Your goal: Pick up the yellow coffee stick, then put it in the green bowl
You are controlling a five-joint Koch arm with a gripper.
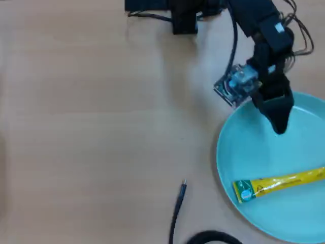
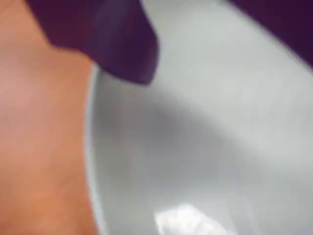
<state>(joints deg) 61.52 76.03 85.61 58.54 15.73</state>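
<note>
The yellow coffee stick [image 1: 282, 183] lies flat inside the green bowl [image 1: 227, 152] in the overhead view, in the bowl's lower half, with its green logo end pointing left. My gripper [image 1: 279, 127] hangs over the bowl's upper part, above the stick and apart from it. In the wrist view the two dark jaws stand apart with nothing between them, and my gripper [image 2: 227, 54] looks down on the bowl's pale inside [image 2: 205, 147]. The stick is out of the wrist view.
A thin black cable [image 1: 177, 208] lies on the wooden table left of the bowl, with a black loop [image 1: 213, 238] at the bottom edge. The arm's base [image 1: 184, 16] stands at the top. The bowl runs past the right edge of the overhead view.
</note>
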